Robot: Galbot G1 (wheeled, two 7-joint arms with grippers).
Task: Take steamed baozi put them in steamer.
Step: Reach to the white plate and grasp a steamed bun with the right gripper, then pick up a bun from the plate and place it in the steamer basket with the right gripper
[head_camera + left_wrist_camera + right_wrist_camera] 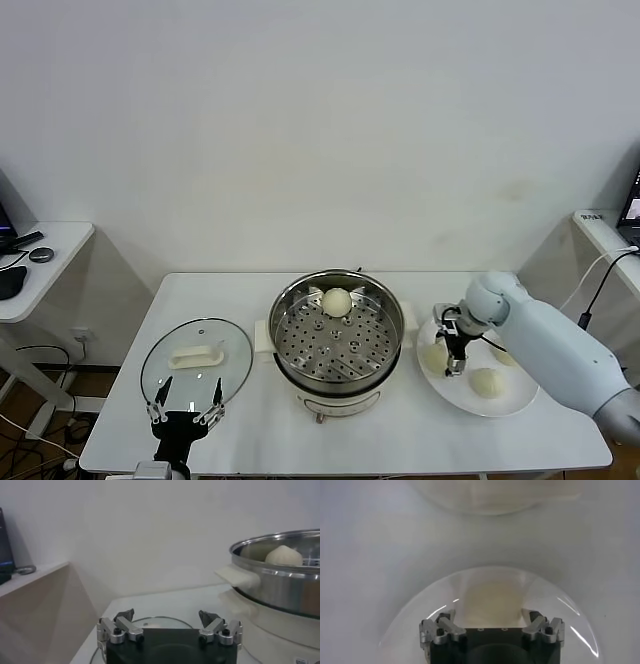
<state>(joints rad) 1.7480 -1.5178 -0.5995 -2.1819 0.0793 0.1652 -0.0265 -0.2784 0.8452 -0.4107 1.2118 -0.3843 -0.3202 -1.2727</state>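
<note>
One cream-white dough bun [337,300] sits in your shiny round steel steamer [385,345]; three wait on the flat white plate [520,403] under the right claw [452,361], jaws apart, empty.

- Steamed baozi: four in all. One [337,301] lies in the steamer; three sit on the plate, at [433,356], [486,381] and, partly hidden, [501,355].
- Steamer [384,300]: one.
- Plate [518,399]: one, on the right.
- Glass lid [196,358]: one, on the left.
- Grippers: two, left [185,402] and right [455,367].
</note>
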